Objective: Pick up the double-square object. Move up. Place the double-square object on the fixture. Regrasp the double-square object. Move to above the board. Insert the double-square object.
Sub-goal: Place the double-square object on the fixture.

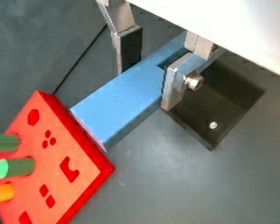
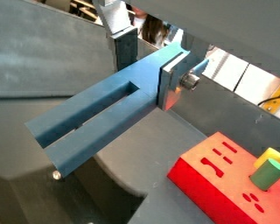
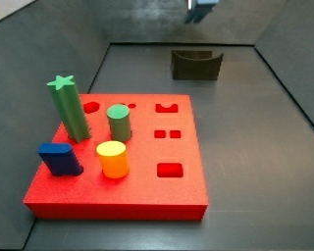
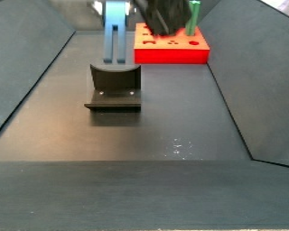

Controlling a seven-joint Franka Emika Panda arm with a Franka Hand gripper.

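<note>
My gripper (image 1: 150,86) (image 2: 147,86) is shut on the double-square object (image 1: 119,101) (image 2: 101,114), a slate-blue flat bar whose two prongs point away from the fingers. In a side view the bar (image 4: 115,32) hangs upright, its lower end level with the top of the fixture (image 4: 115,83). The fixture (image 3: 196,65) shows an empty U-notch, with the gripper (image 3: 202,8) high above it at the frame's edge. The fixture's dark base plate (image 1: 224,101) lies beside the bar. The red board (image 3: 146,181) (image 4: 172,52) (image 1: 55,162) (image 2: 224,175) lies apart from the fixture.
On the board stand a green star-topped peg (image 3: 68,108), a green cylinder (image 3: 119,123), a yellow cylinder (image 3: 113,159) and a short dark-blue block (image 3: 59,159). A pair of small square holes (image 3: 169,133) is open. Sloping grey walls enclose the floor.
</note>
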